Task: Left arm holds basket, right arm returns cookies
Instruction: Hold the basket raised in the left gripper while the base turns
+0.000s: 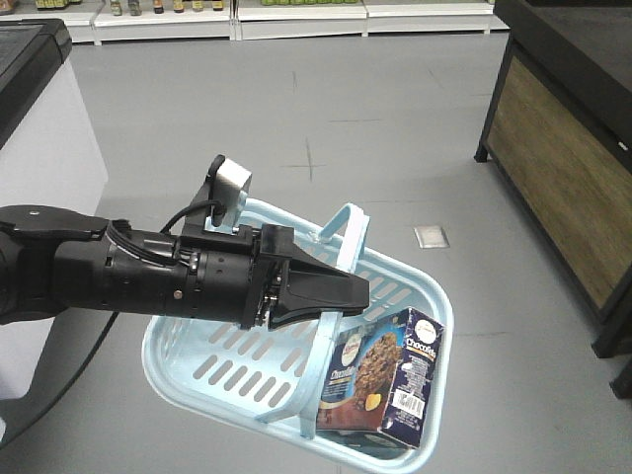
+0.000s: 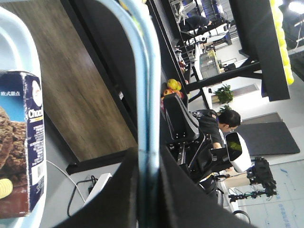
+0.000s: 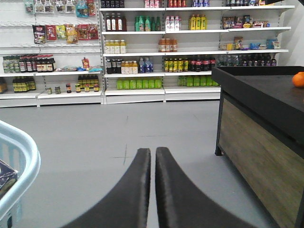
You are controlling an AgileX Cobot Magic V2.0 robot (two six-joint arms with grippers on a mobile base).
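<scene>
My left gripper (image 1: 348,292) was clamped shut on the light blue basket handle (image 2: 145,71). The flat strap ran up between my two black fingers (image 2: 118,190), so the basket (image 1: 188,365) hung beneath that gripper above the grey floor. The navy cookie box (image 1: 390,380) stood upright inside the basket, below and just right of the gripper's tip, at the basket's end. My right gripper (image 3: 153,154) was closed, its fingers nearly touching with nothing between them. It pointed over the floor toward the bottle shelves (image 3: 142,47), with the basket's rim at its left and a dark counter (image 3: 256,142) at its right. A dark corner inside that rim was probably the box, though too little showed to be sure.
</scene>
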